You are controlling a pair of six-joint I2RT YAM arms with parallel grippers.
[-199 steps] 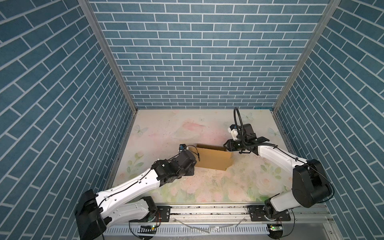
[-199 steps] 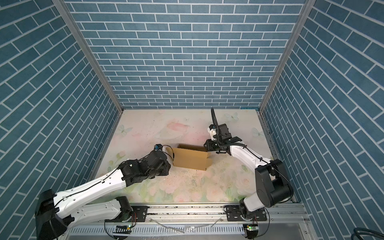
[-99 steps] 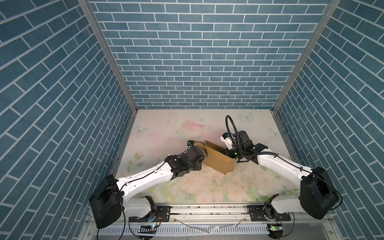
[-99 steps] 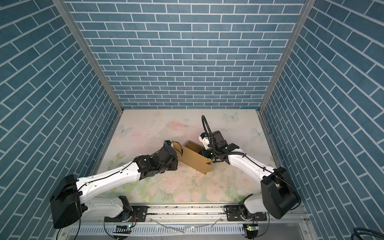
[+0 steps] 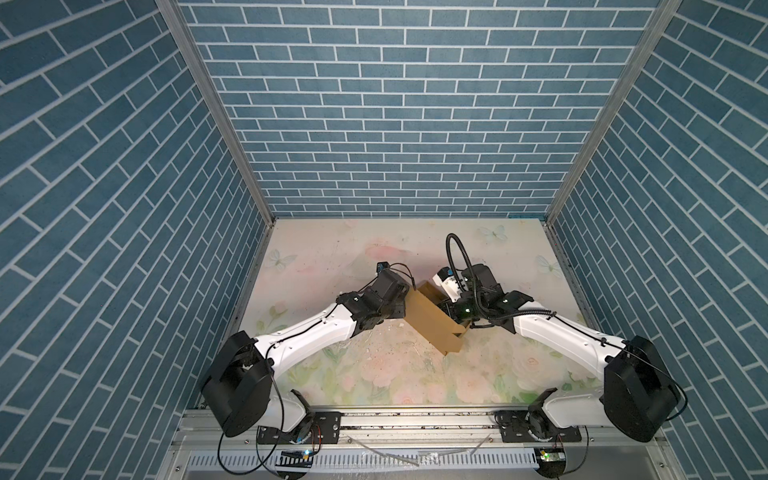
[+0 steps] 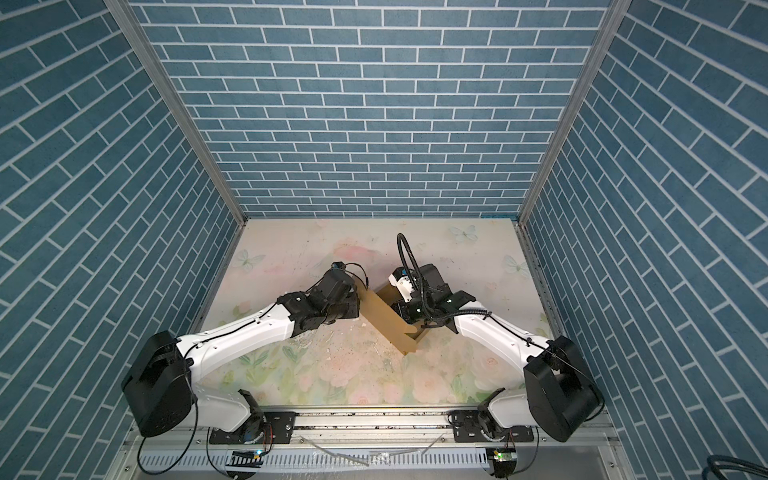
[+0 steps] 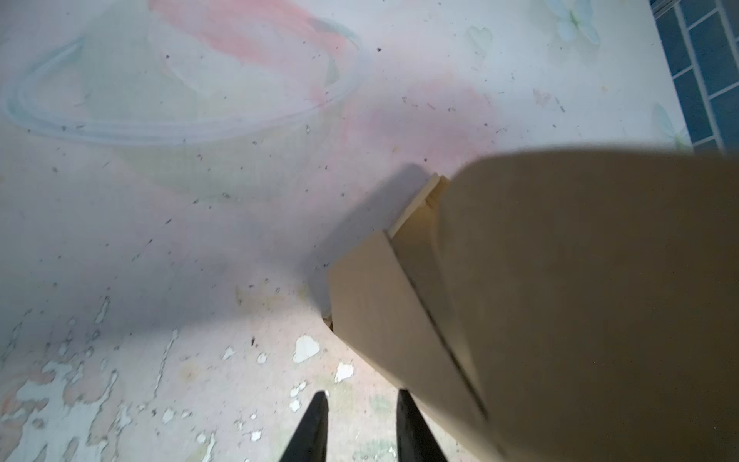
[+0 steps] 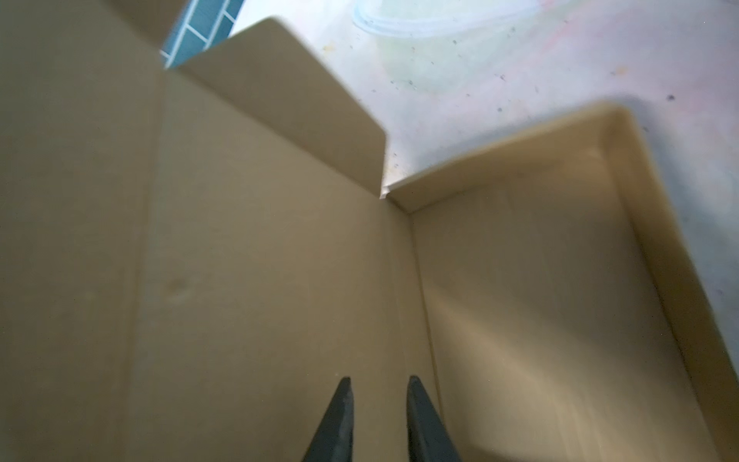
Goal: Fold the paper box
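Here, plain paper box (image 5: pixel 432 328) stands between left pincer (image 7: pixel 362 396) and right pincer (image 8: pixel 378 380).

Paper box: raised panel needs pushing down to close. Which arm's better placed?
Left, likely. The left gripper sits outside the paper box, against its raised panel's outer face, and could push it over. The right gripper is inside the box, in the panel's path.
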